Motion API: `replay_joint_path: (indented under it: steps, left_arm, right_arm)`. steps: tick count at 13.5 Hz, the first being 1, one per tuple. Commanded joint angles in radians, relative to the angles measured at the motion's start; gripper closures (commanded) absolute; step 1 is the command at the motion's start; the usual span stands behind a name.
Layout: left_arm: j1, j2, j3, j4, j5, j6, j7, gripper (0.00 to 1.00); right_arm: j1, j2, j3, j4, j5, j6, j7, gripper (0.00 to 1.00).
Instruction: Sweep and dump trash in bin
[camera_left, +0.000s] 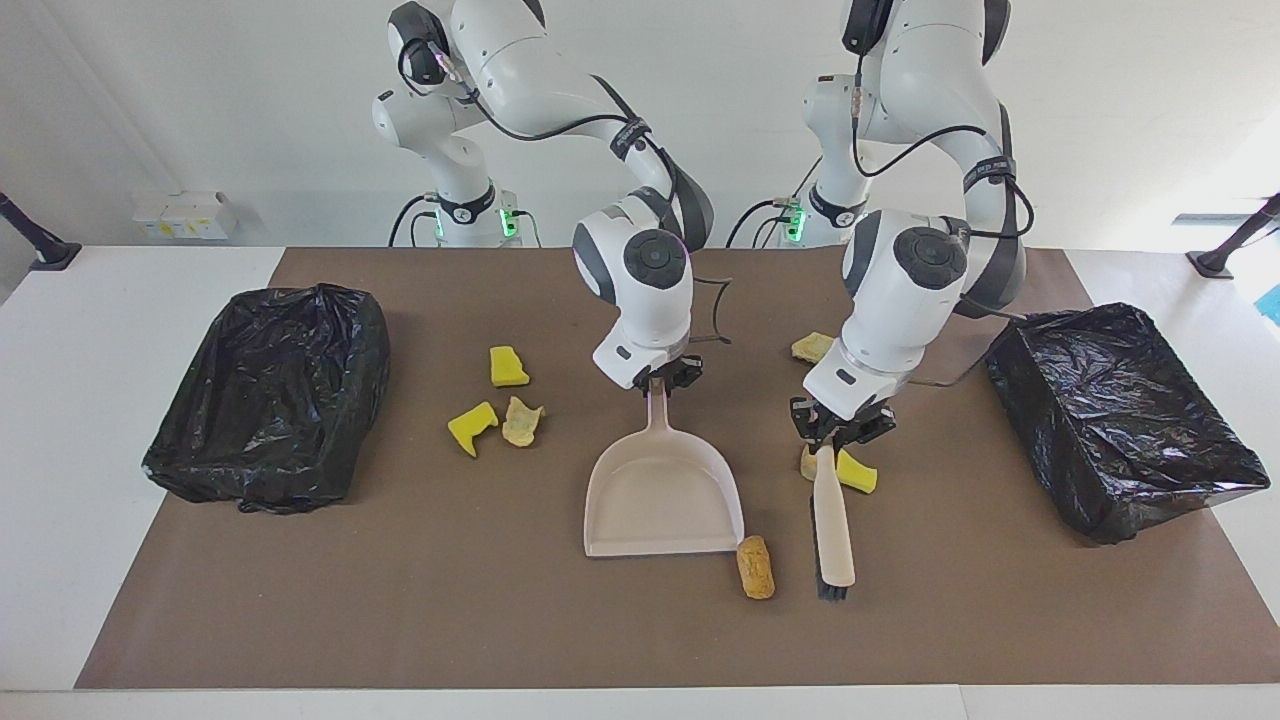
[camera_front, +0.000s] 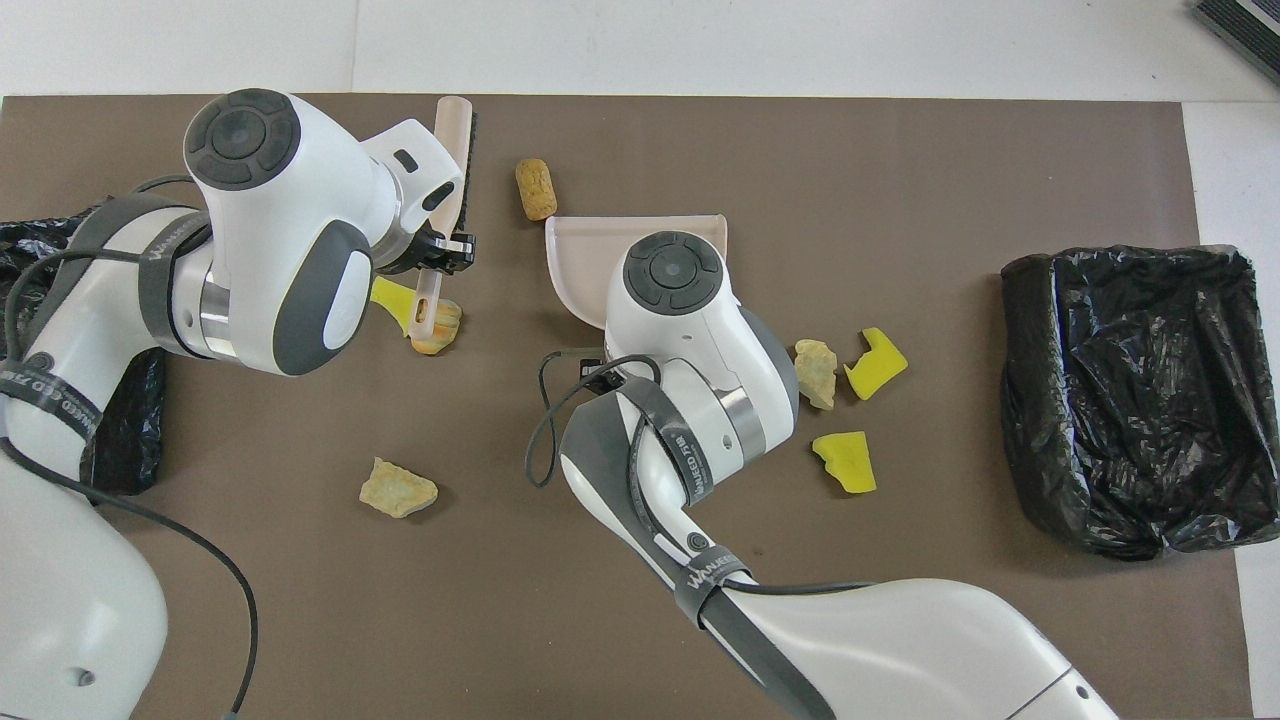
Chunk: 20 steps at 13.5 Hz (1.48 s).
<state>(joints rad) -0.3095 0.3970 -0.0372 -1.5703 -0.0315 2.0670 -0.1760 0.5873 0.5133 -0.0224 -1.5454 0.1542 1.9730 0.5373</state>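
Observation:
My right gripper (camera_left: 660, 379) is shut on the handle of the beige dustpan (camera_left: 660, 495), which rests on the brown mat with its mouth away from the robots; it also shows in the overhead view (camera_front: 585, 250). My left gripper (camera_left: 838, 424) is shut on the handle of the beige brush (camera_left: 833, 530), beside the dustpan, bristles pointing away from the robots. A tan roll of trash (camera_left: 755, 567) lies at the dustpan's mouth corner. A yellow and a tan scrap (camera_left: 855, 473) lie under the brush handle. One tan scrap (camera_left: 812, 347) lies nearer the robots. Three scraps (camera_left: 505, 405) lie toward the right arm's end.
A bin lined with a black bag (camera_left: 270, 395) stands at the right arm's end of the table. A second black-lined bin (camera_left: 1120, 420) stands at the left arm's end. The brown mat (camera_left: 450, 600) covers the middle; cables hang from both wrists.

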Motion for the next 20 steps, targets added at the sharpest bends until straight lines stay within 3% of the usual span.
replay_joint_path:
  steps: [1, 5, 10, 14, 16, 20]
  left_arm:
    - [-0.008, 0.046, -0.003, 0.068, -0.015, -0.025, 0.010, 1.00]
    - [-0.045, 0.051, -0.004, 0.067, 0.057, -0.013, 0.111, 1.00]
    - [-0.066, 0.097, -0.004, 0.072, 0.134, -0.012, 0.176, 1.00]
    - [-0.077, 0.143, -0.004, 0.064, 0.186, -0.033, 0.196, 1.00]
    - [-0.063, 0.111, 0.000, 0.030, 0.185, -0.085, 0.304, 1.00]
    - [-0.001, 0.001, 0.000, -0.023, 0.182, -0.270, 0.492, 1.00]
  right_arm:
    - [-0.021, -0.024, 0.009, -0.035, 0.051, 0.027, -0.176, 1.00]
    - [-0.084, -0.103, 0.006, -0.070, 0.033, -0.002, -0.495, 1.00]
    - [-0.205, -0.292, -0.001, -0.278, 0.019, -0.051, -1.093, 1.00]
    - [-0.216, -0.292, 0.002, -0.280, -0.168, -0.028, -1.359, 1.00]
    - [-0.222, -0.285, 0.006, -0.268, -0.289, -0.003, -1.596, 1.00]
    - [-0.219, -0.285, 0.007, -0.274, -0.289, 0.016, -1.685, 1.00]
